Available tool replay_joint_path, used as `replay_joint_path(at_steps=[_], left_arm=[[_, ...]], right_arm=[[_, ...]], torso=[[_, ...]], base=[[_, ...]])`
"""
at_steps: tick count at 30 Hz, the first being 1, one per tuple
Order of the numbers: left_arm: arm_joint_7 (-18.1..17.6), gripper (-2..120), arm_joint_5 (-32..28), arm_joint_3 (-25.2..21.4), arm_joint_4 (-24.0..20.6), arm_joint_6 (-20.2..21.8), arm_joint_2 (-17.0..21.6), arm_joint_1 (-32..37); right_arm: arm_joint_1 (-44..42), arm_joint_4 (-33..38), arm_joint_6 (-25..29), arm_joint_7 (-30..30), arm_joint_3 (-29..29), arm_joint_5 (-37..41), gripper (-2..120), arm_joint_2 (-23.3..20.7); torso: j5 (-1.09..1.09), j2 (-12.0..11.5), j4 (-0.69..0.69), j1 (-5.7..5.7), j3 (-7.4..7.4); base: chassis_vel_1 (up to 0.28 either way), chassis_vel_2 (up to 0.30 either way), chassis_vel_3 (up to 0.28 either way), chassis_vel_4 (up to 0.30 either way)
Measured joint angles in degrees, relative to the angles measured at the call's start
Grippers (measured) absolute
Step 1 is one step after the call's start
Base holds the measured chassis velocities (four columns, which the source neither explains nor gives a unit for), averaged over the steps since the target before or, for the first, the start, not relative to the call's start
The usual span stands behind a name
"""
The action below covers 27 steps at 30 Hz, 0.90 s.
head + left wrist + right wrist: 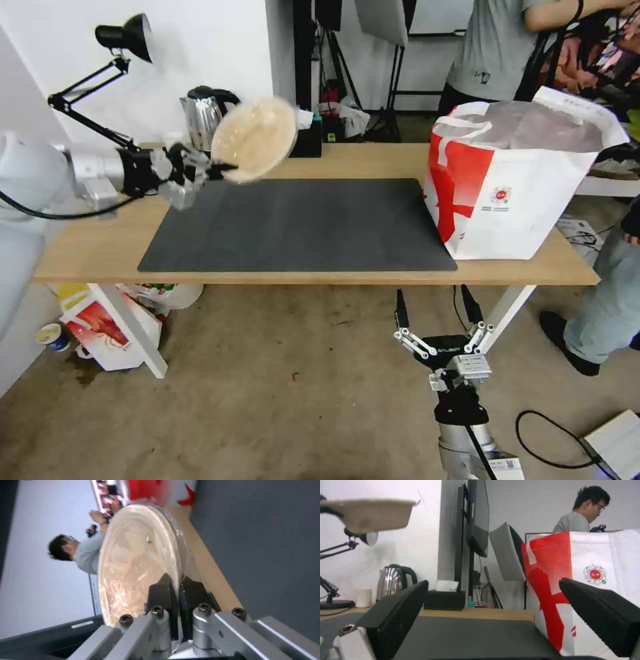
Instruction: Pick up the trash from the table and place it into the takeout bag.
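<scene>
Light-wood worktop carried a dark mat and the bag at its right end. Left claw pinched the bowl by its rim, aloft at the left; light, crushable. Right claw hung spread below.

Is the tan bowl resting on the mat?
No, the left gripper pinches the rim of the tan bowl, holding it tilted in the air above the mat.

Table: grey mat, takeout bag, kettle.
</scene>
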Motion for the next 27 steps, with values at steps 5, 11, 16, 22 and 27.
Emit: replay_joint_path(at_steps=[5,11,16,22,27], left_arm=[[-1.01,1,-2.53,1.5,-0.02,0.54,0.14,-1.65],[-2.98,1,-9.05,8.25,0.72,1.88,-0.11,-8.17],[-3.44,1,-10.59,12.48,2.48,2.04,-1.4,-12.24],[-3.5,1,-11.07,19.99,7.13,2.06,-5.26,-19.46],[-3.42,1,-10.8,25.38,10.88,1.99,-9.37,-24.59]], right_arm=[[0.0,0.0,0.0,0.0,0.0,0.0,100,0.0],[0.0,0.0,0.0,0.0,0.0,0.0,100,0.0],[0.0,0.0,0.0,0.0,0.0,0.0,100,0.0],[-0.01,0.0,0.0,0.0,0.0,0.0,100,0.01],[0.0,0.0,0.0,0.0,-0.01,0.0,100,0.01]], torso=[[0.0,0.0,0.0,0.0,0.0],[0.0,0.0,0.0,0.0,0.01],[0.01,0.0,-0.02,0.0,0.0],[0.01,0.0,-0.01,0.0,0.01],[0.01,0.0,-0.02,0.0,0.01]], base=[[0.0,0.0,0.0,0.0],[0.0,0.0,0.0,0.0],[0.0,0.0,0.0,0.0],[0.0,0.0,0.0,0.0],[0.0,0.0,0.0,0.0]])
